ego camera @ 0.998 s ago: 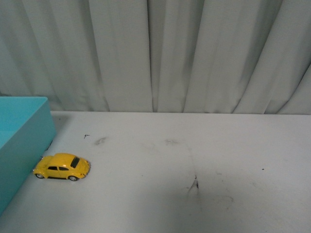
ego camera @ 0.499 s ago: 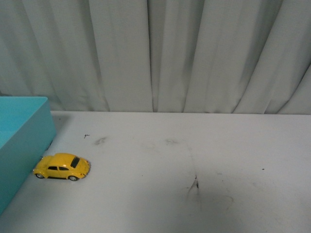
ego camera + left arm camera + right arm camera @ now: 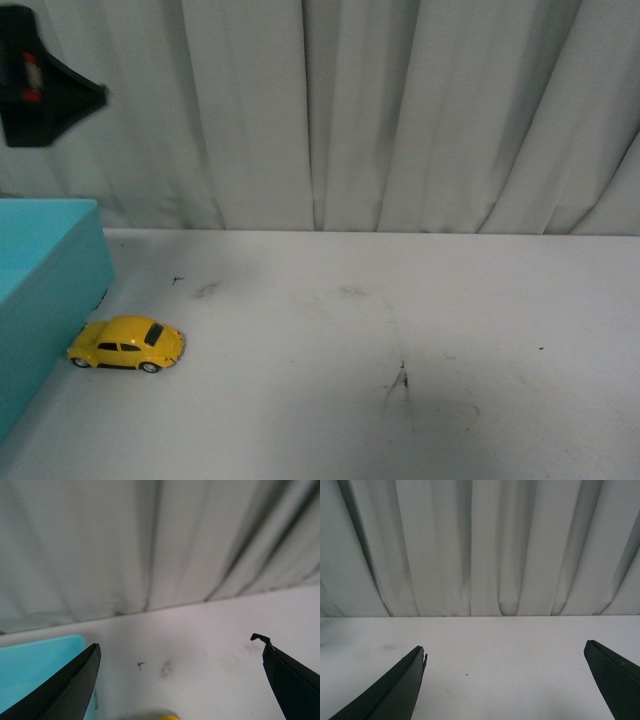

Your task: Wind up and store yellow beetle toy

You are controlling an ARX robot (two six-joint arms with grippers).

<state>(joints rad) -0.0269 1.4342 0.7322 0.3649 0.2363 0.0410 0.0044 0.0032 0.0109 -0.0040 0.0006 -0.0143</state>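
The yellow beetle toy [image 3: 127, 343] stands on its wheels on the white table [image 3: 400, 320] at the left, right beside the teal box [image 3: 45, 290]. A black part of my left arm [image 3: 40, 85] shows high at the top left of the front view, well above the toy. In the left wrist view my left gripper [image 3: 180, 647] is open and empty above the table; only a yellow sliver of the toy [image 3: 157, 716] shows at the frame's edge. My right gripper [image 3: 505, 647] is open and empty over bare table.
The teal box also shows in the left wrist view [image 3: 35, 665]. A grey pleated curtain [image 3: 380, 110] hangs behind the table's far edge. Dark scuff marks [image 3: 400, 380] lie on the tabletop near the middle.
A black part of my left arm has come into the front view at the top left. The toy and the box have not moved.
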